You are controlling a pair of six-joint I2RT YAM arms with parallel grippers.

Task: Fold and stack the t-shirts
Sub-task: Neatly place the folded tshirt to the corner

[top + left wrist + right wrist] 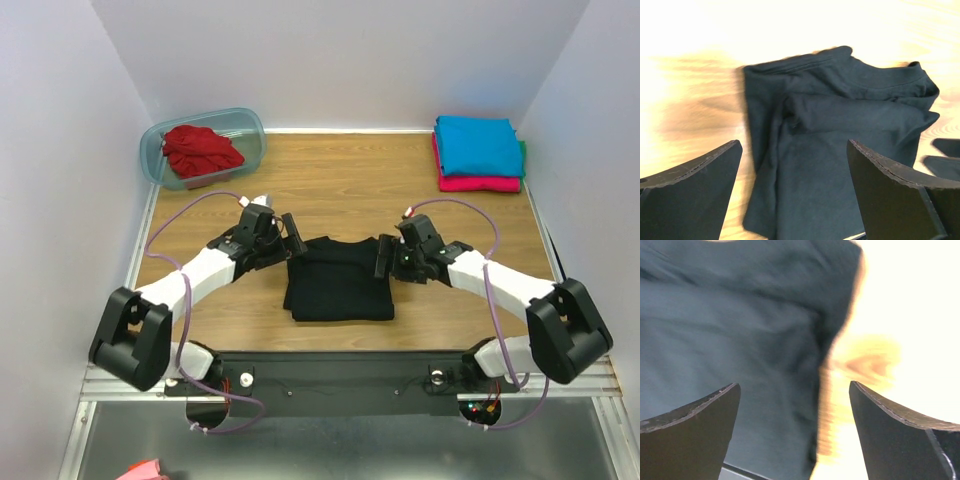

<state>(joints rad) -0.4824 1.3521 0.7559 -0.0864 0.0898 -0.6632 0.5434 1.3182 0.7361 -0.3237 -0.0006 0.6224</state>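
Black tee: black t-shirt (pixel 338 280) lies flat on the counter (pixel 340 190), centre and toward the near edge. It is a squarish bundle w/ sleeves tucked in. Left wrist view shows the collar at the far end.
Left jaws: wide open, holding nothing, just over the tee's far-left corner at the end of the left arm (pixel 205 268).
Right jaws: wide open and empty, at the far-right corner on the right arm (pixel 500 280), half over cloth, half over wood. That wrist view is blurred, so I can't tell if the tips touch fabric.
Step, my read: grab both far corners for the next fold, or for a lift to the stack.
How I'd do it: lower both sides evenly and pinch all layers at each corner, not just the top one. Close together and keep the edge taut btwn arms so the bundle doesn't sag open.
Stack: turquoise t-shirt (pixel 478 145) sits on the magenta t-shirt (pixel 480 184), far-right corner, well apart from the black tee.
Left to fold: red t-shirt (pixel 200 150), crumpled in a plastic tub (pixel 252 124), far-left corner.
In the way: my right arm lies btwn tee and stack. Purple cables (pixel 470 205) loop off both wrists and could snag cloth.
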